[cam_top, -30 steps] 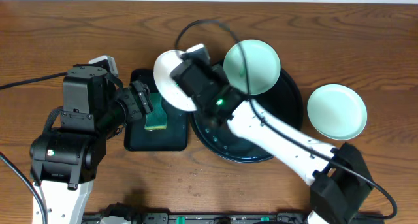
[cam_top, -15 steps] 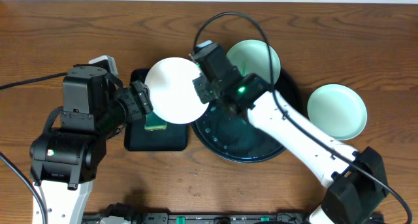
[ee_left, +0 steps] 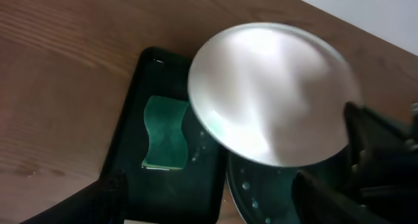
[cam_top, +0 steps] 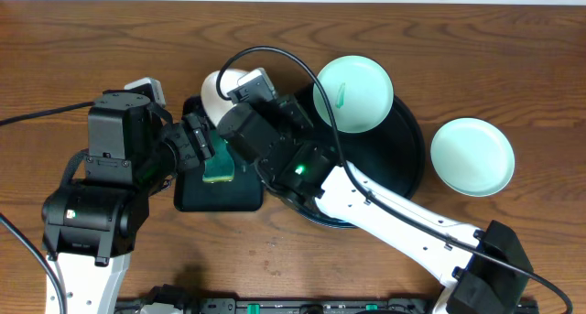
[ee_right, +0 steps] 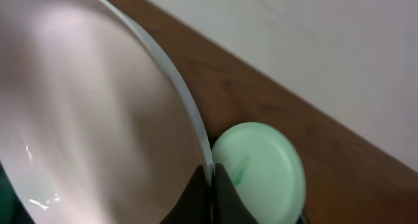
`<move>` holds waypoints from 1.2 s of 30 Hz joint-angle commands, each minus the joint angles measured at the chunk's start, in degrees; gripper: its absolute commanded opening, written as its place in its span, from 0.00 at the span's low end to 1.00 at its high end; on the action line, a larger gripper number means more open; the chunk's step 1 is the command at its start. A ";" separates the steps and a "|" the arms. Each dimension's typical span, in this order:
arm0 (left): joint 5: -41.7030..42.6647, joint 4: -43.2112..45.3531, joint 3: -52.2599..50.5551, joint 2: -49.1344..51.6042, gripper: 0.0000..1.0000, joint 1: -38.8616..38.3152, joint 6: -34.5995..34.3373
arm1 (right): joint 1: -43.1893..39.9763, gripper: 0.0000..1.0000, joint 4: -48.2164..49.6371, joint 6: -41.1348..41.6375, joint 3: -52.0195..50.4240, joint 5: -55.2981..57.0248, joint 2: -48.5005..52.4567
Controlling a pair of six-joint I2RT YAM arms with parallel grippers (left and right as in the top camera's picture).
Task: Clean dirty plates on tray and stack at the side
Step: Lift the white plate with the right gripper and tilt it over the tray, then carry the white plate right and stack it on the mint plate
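Note:
My right gripper (ee_right: 210, 185) is shut on the rim of a white plate (ee_right: 91, 113), holding it tilted. From overhead, the white plate (cam_top: 215, 92) peeks out under the right wrist, over the far end of the small tray. A mint-green plate (cam_top: 353, 94) with a green smear lies at the far edge of the round black tray (cam_top: 412, 158). Another mint-green plate (cam_top: 472, 156) rests on the table to the right of the tray. My left gripper (ee_left: 209, 208) is open and holds nothing, hovering over the green sponge (ee_left: 163, 132) and facing the white plate (ee_left: 274, 93).
A small rectangular black tray (cam_top: 188, 197) holds the green sponge (cam_top: 220, 167), left of the round tray. Water drops dot the round tray's wet floor (ee_left: 251, 191). The right arm stretches across the round tray from the front right. A black cable arcs above the plates.
The right arm has turned its wrist and carried the white plate from lying flat over the small tray to the tray's far end, mostly hidden under the wrist. The left arm is still.

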 commanded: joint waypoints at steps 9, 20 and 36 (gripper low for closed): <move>0.09 0.02 1.27 0.13 0.80 0.02 0.35 | 3.56 0.01 1.64 -4.85 1.11 14.95 -1.16; 0.09 0.02 1.27 0.13 0.80 0.02 0.35 | 4.07 0.01 4.33 -6.71 1.11 17.46 -1.16; 0.09 0.02 1.27 0.13 0.80 0.02 0.35 | -8.20 0.01 -6.14 17.09 1.11 -11.28 -1.16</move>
